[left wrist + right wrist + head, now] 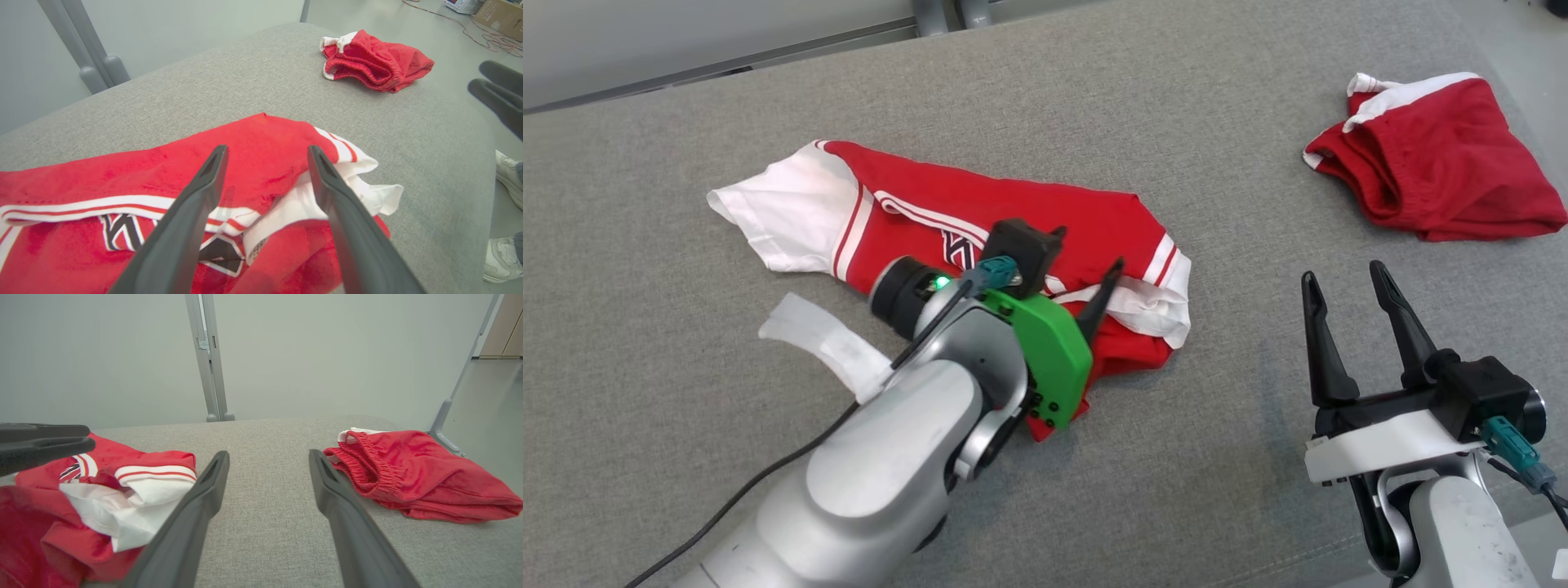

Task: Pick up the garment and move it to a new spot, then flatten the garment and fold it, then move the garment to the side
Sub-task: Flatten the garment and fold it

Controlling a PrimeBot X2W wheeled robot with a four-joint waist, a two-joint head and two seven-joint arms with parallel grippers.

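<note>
At the left of the head view the garment [915, 204], a red jersey with white sleeves and striped trim, lies spread across the grey padded table [1094, 98], one white sleeve pointing to the upper left. The left arm crosses its lower edge from the bottom left, with a white strip [821, 339] hanging off the forearm. The left gripper [1086, 249] hovers over the jersey's bunched right end. In the left wrist view its jaws stand wide apart with nothing pinched, and a rumpled white fold lies just under the right finger.

Bare table separates this from the right gripper [1342, 272] at the lower right, jaws also spread and empty, well apart from any cloth.

At the upper right a pair of red shorts [1445, 155] lies crumpled near the table edge. At the right edge of the left wrist view, a person's white shoes [506, 175] stand on the floor.
</note>
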